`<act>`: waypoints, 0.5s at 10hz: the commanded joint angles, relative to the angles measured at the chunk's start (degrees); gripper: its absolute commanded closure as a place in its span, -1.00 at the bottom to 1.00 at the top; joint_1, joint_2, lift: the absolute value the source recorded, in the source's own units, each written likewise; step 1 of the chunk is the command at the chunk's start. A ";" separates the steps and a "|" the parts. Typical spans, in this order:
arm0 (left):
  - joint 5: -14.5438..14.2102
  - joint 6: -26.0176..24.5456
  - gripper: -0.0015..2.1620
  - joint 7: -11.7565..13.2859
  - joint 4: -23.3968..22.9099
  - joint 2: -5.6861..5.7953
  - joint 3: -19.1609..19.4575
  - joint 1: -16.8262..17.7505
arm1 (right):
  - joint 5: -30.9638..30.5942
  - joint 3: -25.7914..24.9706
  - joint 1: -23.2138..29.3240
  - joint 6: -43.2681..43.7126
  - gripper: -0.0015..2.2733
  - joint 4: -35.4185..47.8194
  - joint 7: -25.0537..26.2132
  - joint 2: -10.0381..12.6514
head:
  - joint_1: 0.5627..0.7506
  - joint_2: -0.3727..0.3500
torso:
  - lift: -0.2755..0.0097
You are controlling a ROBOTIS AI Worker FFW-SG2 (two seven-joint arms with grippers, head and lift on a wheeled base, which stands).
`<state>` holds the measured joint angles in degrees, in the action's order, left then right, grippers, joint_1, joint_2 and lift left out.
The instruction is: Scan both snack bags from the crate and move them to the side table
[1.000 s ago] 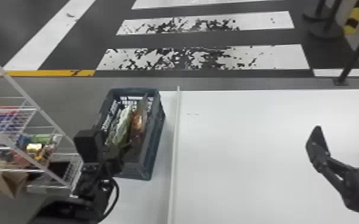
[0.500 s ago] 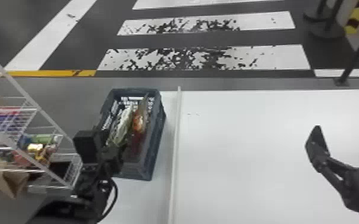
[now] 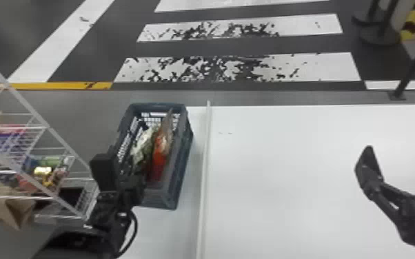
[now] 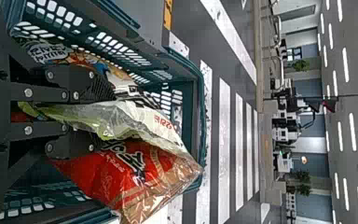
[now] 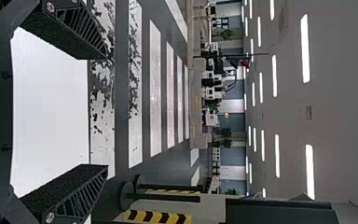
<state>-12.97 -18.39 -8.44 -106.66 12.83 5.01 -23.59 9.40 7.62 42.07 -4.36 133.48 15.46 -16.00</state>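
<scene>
One pale snack bag [image 4: 135,119] in left pincer [image 3: 132,187].

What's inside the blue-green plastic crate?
A white-and-green plastic bag, a shiny red bag and a white-and-orange printed packet. The left gripper covers part of the last two; the crate floor beneath is hidden.

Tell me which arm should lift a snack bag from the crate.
Probably left: the left tool is closed on the green-and-white bag in the crate; the right tool hangs open over the table.
</scene>
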 commanded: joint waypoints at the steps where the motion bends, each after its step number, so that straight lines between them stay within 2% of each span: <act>1: 0.14 1.20 0.93 -1.84 -1.35 0.00 -0.35 -0.85 | -0.09 0.02 0.21 0.00 -0.92 0.11 0.00 0.00 | 0.41 0.56 | 0.73; 3: 0.31 2.96 0.93 -4.48 -4.52 0.00 -0.62 -1.90 | -0.09 0.11 0.47 0.00 -0.92 0.29 0.00 0.00 | 0.41 0.58 | 0.73; 5: -0.57 4.01 0.93 -6.06 -8.74 -0.18 -0.35 -3.22 | -0.09 0.20 0.73 0.35 -0.92 0.64 0.00 0.00 | 0.41 0.58 | 0.73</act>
<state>-13.34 -14.83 -14.37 -114.12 12.67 4.49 -26.31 9.32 7.79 42.73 -4.13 134.02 15.46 -16.00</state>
